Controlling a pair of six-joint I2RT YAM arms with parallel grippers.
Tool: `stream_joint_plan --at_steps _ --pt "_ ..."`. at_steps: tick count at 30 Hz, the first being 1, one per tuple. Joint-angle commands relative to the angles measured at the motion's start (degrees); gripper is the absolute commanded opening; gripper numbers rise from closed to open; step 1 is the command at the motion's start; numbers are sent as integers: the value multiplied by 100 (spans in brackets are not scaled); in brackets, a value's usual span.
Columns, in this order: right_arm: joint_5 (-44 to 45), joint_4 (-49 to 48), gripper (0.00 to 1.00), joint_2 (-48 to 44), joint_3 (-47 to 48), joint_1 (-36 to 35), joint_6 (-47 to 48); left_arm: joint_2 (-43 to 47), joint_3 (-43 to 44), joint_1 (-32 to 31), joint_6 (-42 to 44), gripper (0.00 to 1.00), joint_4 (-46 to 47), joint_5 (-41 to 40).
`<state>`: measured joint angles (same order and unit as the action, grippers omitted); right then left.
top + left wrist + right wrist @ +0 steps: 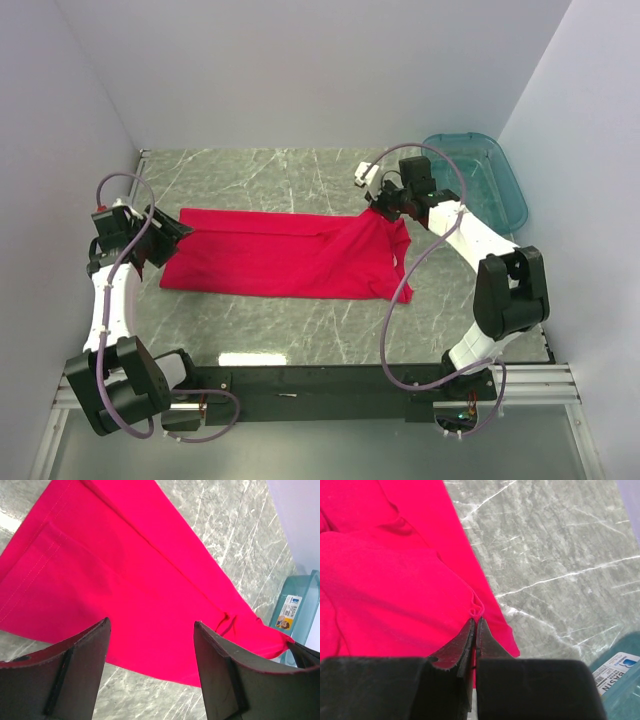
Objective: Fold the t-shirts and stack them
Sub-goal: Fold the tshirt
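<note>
Across the table the t-shirt stretches left to right between the arms, right gripper pinching its right end, left gripper spread at its left end.

The t-shirt is plain bright red, its hem stitching the same red. The bench is grey-green marble with white veins. At two o'clock the tub is see-through teal, and its label is white, blue and yellow. The cables are pale lilac.

The t-shirt is matt cloth, the table glossy marble-look, the bin smooth translucent plastic
</note>
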<state>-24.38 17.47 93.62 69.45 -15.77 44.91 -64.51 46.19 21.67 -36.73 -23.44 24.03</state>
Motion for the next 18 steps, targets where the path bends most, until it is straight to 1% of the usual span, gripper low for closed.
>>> stream_joint_plan --at_steps 1,8,9,10,11,12,13,16,18 --pt "83 -16 0 51 288 -58 115 176 -58 4 166 72 208 216" --pt "328 -138 0 138 280 -58 89 184 -67 4 166 73 244 295" --pt "598 -252 7 165 271 -66 -68 193 -75 4 166 73 235 304" --pt "827 -358 17 226 262 -75 -165 202 -58 12 184 73 217 304" --pt "1030 -507 64 279 288 -75 -262 228 -49 4 193 74 217 295" --pt "1197 -499 73 349 341 -75 -402 246 -49 -5 193 75 217 295" --pt "1512 -473 75 471 411 -67 -473 272 -49 -5 201 76 217 295" --pt "1831 -560 77 386 368 -58 -693 386 -84 -14 219 78 252 313" --pt "1675 -535 79 271 280 -40 -842 492 -128 -40 245 79 279 304"
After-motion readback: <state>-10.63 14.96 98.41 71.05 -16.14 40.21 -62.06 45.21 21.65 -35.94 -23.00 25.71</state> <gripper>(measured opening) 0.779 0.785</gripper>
